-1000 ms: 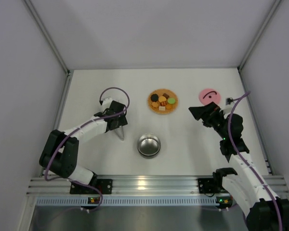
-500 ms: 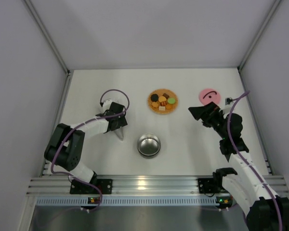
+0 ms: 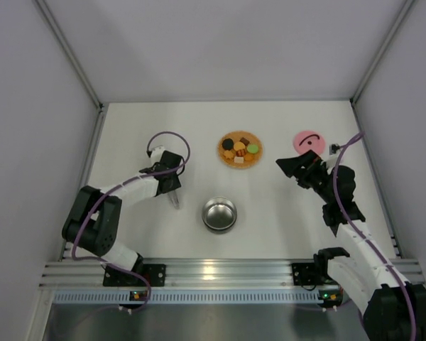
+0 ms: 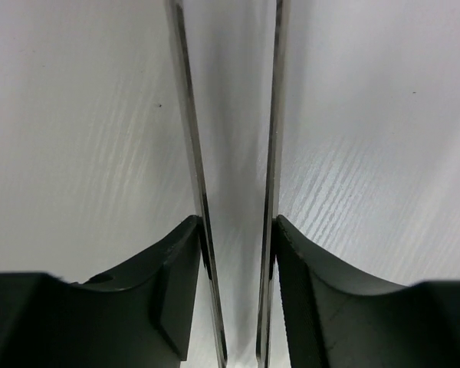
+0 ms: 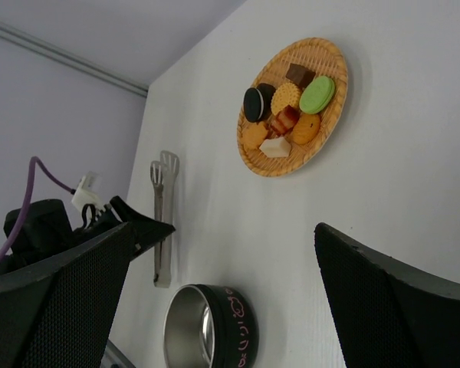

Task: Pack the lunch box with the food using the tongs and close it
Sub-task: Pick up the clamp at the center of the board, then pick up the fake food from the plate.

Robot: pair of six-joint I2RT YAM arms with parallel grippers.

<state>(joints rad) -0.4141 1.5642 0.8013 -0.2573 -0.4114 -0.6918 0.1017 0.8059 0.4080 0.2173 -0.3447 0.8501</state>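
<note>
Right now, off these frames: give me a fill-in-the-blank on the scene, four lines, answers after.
1. The food lies on the woven ____, not in the lunch box.
2. Inside, the lunch box is ____.
3. The right gripper holds nothing and its jaws stand ____.
4. The left gripper clamps both arms of the ____.

Missing words: plate; empty; open; tongs.
</note>
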